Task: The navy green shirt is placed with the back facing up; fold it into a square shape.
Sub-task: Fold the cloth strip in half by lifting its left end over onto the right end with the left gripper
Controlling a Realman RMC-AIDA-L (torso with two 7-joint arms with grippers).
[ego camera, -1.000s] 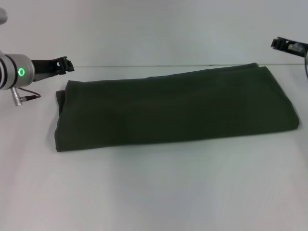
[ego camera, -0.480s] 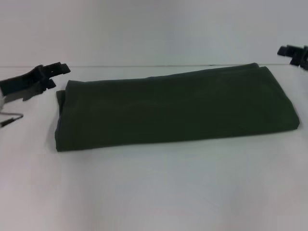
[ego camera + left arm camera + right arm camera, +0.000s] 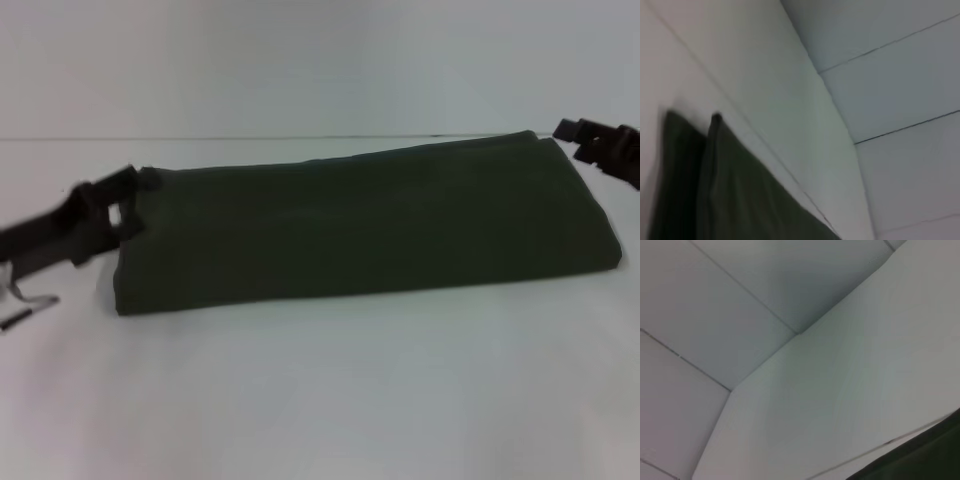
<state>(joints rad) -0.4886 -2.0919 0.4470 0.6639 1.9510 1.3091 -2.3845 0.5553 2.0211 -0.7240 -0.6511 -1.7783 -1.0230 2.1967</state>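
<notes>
- On the white table (image 3: 320, 400), the navy green shirt (image 3: 360, 225) lies folded into a long dark band, plain side up.
- Left claw (image 3: 128, 205) at its left end, right claw (image 3: 575, 135) at its far right corner; neither is gripping.

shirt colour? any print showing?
Dark olive green shirt, plain, no print showing; clearest in the head view.

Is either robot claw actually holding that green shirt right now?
No: the left gripper is at the navy green shirt's left end, the right gripper by its right corner.
</notes>
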